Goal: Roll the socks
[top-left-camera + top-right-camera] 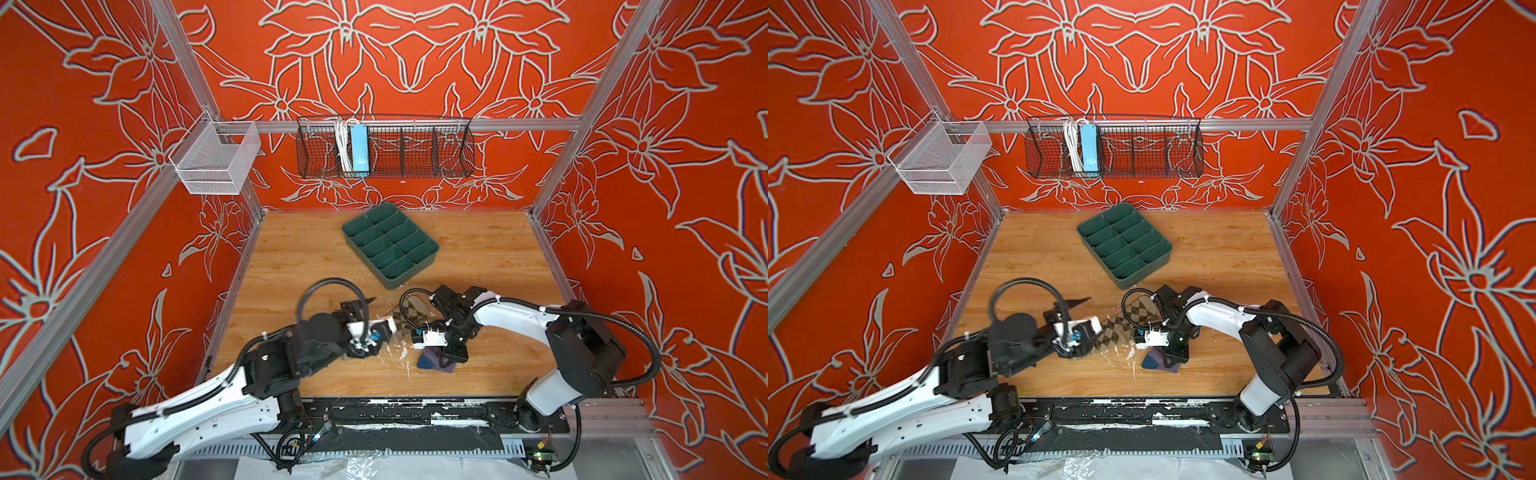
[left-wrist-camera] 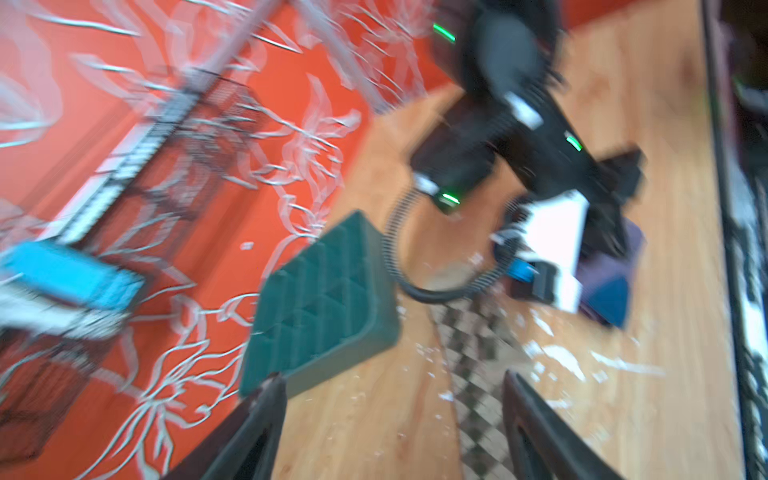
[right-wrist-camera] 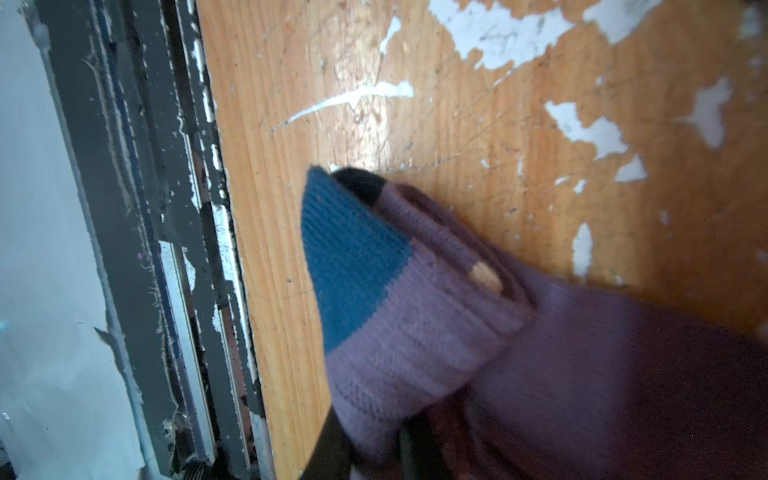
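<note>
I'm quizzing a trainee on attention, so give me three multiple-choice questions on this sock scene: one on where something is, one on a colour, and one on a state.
1. The green tray is: A hanging up; B on the table, at its far side; C on the floor.
2. The purple sock has a toe that is: A blue; B red; C white.
3. The left end effector is: A shut on the tray; B shut, empty; C open.
Answers: B, it rests on the wood in both top views. A, the right wrist view shows blue knit. C, its jaws stand apart over the argyle sock.
</note>
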